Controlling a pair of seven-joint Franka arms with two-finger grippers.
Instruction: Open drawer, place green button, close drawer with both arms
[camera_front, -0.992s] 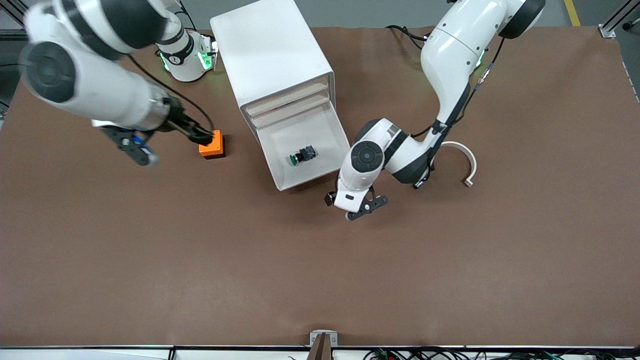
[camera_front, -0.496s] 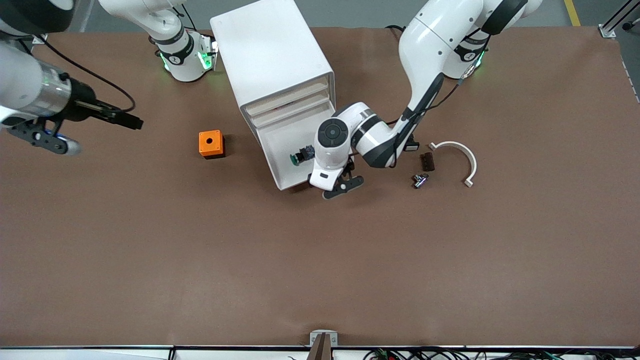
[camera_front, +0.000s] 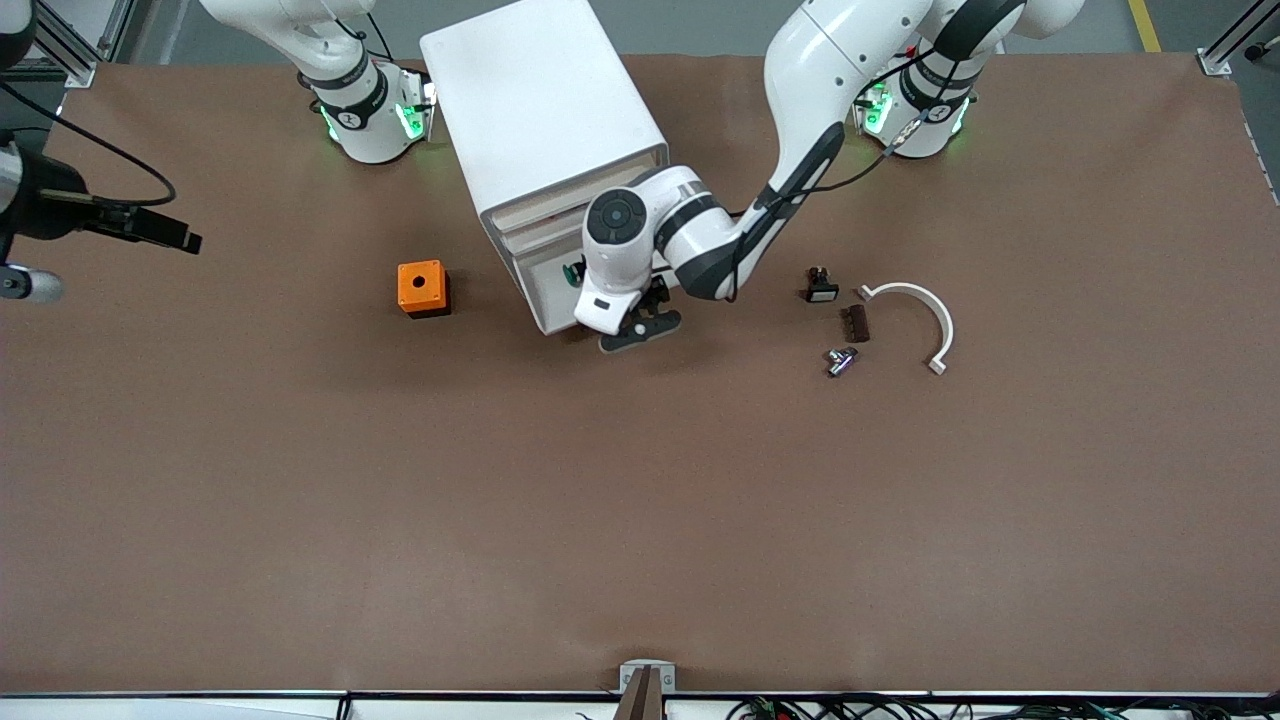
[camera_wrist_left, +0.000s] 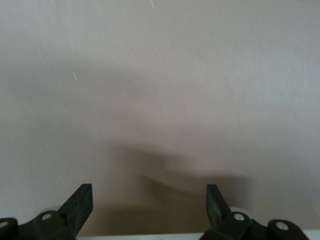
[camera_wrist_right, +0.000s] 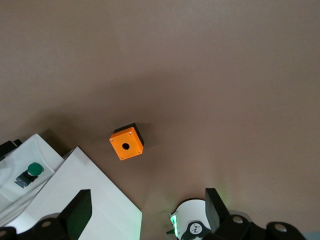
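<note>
two arms: left gripper (camera_front: 640, 325) low at the front of the drawer (camera_front: 545, 300), fingers spread and holding nothing; right gripper (camera_front: 170, 232) up at the right arm's end of the table, fingers apart, empty, still drawing back.
button: the button (camera_wrist_right: 29, 172) lies in the drawer, green cap showing, mostly hidden under the left arm in the front view.
drawer: part open, sticking out of the cabinet (camera_front: 545, 130).
risk one: an off-centre push could skew the drawer and jam it.
risk two: a hard shove could slide the whole cabinet, since nothing braces it.
risk three: a jolt might bounce the button about inside.
bystander: orange cube (camera_front: 421, 288) sits apart, safe.
</note>
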